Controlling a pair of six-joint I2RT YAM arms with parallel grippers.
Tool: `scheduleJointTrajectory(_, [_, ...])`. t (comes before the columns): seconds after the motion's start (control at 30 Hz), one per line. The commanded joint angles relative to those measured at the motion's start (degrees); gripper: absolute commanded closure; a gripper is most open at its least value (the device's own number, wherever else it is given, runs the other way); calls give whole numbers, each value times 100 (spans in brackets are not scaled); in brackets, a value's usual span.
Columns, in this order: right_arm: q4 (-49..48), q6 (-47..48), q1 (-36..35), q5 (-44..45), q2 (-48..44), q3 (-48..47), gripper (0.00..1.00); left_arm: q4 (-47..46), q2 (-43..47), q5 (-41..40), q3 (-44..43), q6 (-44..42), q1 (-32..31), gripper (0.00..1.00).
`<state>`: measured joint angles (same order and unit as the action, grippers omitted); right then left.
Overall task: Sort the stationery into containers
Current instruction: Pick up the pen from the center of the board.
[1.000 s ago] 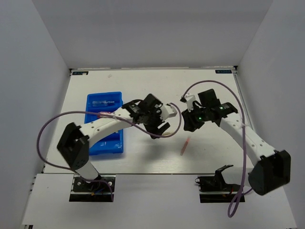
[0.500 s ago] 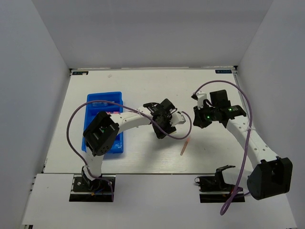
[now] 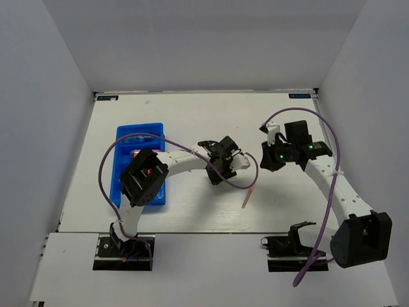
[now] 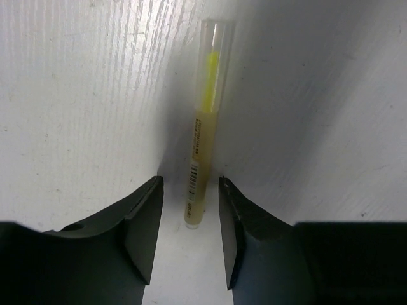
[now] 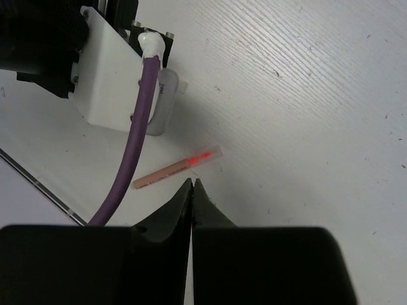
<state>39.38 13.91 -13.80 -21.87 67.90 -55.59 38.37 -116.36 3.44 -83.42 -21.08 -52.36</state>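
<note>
left hand (image 4: 189, 187) narrowly parted astride yellow-cored stick (image 4: 202, 127); right hand (image 5: 192, 184) pressed closed, empty, near red-cored stick (image 5: 178, 166).

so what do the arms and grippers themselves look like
The left arm and right arm have white links with black joint housings and a looping purple cable. The left gripper and right gripper have black, tapered fingers. A green light glows at the right wrist.
</note>
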Motion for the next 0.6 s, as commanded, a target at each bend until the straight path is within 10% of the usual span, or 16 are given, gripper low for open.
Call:
scheduleJointTrajectory(0.0, [-61, -55, 71, -177, -172, -13, 100, -14, -106, -159, -175, -45, -38, 50])
scheduleJointTrajectory(0.3, [-9, -38, 133, -300, -189, -4, 100, 215, -169, -107, -237, 25, -20, 96])
scheduleJointTrajectory(0.4, [53, 32, 158, -248, -128, -22, 35, 197, 165, -124, -140, 87, -11, 100])
scheduleJointTrajectory(0.57, [79, 155, 176, -125, -66, 31, 32, 407, 1351, -318, 53, 183, 41, 100])
